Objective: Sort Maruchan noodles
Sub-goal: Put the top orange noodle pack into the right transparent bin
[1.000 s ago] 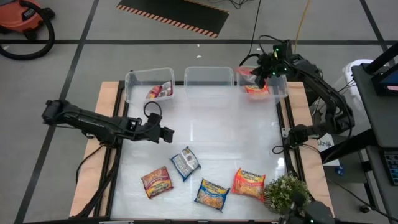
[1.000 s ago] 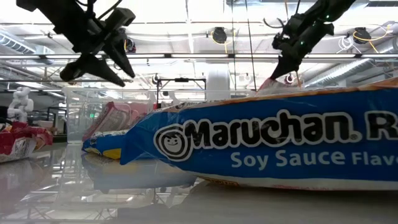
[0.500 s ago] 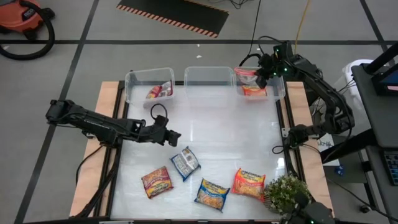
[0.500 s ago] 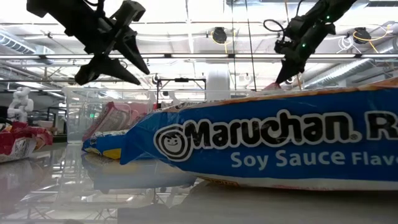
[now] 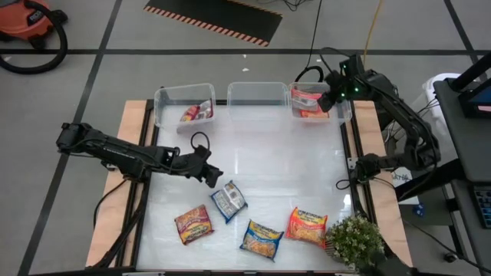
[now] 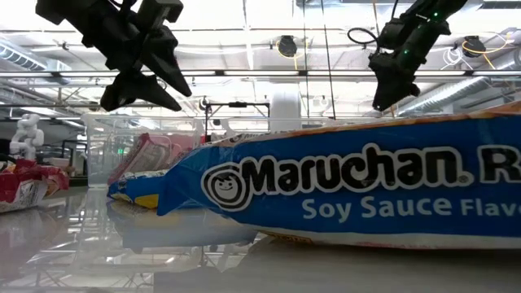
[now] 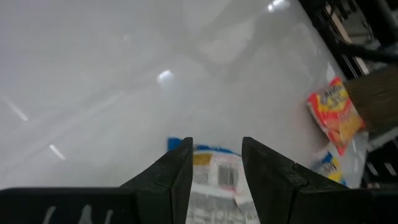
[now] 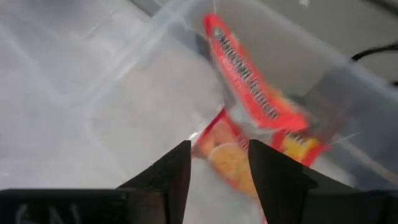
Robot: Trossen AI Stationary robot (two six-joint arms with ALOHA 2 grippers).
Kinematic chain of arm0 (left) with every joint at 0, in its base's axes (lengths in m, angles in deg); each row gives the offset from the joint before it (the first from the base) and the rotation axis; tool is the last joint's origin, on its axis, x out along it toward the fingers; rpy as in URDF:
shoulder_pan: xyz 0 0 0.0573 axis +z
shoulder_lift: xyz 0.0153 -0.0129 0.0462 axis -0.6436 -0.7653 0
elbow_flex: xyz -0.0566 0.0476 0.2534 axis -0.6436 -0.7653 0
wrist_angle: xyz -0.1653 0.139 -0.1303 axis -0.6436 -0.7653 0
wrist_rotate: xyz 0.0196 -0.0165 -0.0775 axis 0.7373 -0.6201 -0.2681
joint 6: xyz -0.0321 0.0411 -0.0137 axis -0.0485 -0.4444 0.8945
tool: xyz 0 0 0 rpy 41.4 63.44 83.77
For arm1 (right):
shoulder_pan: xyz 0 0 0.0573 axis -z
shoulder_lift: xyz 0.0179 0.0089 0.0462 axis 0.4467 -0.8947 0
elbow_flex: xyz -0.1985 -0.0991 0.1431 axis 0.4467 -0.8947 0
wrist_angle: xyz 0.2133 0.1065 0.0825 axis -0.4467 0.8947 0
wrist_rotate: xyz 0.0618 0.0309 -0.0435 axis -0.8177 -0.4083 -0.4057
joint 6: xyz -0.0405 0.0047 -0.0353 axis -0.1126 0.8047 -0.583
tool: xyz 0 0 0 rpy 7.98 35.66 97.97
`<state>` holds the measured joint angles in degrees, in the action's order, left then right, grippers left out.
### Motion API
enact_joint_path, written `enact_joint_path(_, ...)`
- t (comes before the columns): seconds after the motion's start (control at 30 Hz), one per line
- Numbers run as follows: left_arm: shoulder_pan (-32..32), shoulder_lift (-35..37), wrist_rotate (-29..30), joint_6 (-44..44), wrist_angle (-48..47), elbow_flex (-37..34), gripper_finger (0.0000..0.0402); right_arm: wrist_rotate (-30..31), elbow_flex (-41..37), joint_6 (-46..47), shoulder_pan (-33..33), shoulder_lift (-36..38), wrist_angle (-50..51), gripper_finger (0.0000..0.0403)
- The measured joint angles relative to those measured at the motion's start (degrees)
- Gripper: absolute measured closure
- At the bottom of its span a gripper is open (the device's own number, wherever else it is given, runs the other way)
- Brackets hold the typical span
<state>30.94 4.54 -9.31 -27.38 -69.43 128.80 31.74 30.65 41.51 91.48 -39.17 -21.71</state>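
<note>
Several Maruchan packets lie flat on the white table [image 5: 253,165]: a blue/silver one [image 5: 228,201], a dark red one [image 5: 193,224], a blue one [image 5: 261,238] and an orange one [image 5: 308,226]. My left gripper [image 5: 212,175] is open and hangs well above the table, off the far left side of the blue/silver packet [image 7: 214,180], touching nothing. My right gripper [image 5: 331,98] is open and empty over the right clear bin [image 5: 343,115]. In that bin, one orange packet [image 8: 249,84] leans tilted on another orange packet [image 8: 227,149]. A red packet [image 5: 198,112] lies in the left bin [image 5: 163,103].
The middle bin [image 5: 257,86] stands between the other two along the far edge. A small potted plant [image 5: 354,238] stands at the near right corner. In the low view the blue packet [image 6: 350,191] fills the foreground. The middle of the table is bare.
My right gripper has drawn back toward the table's right edge. The orange packet that hung under it has dropped into the right bin onto the other one. My left gripper has gone toward the near edge and down toward the blue/silver packet.
</note>
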Motion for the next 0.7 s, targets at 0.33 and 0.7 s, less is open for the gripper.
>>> enact_joint_path(0.33,-0.28,0.00,-3.89,-0.93,-0.44,0.00,0.0259,8.48,0.00,24.91,-4.90,1.87,-9.97,0.0258)
enact_joint_path(0.7,-0.44,0.00,-7.43,0.57,-0.35,0.00,0.0259,12.93,0.01,36.98,-9.37,-9.85,-18.41,0.0359)
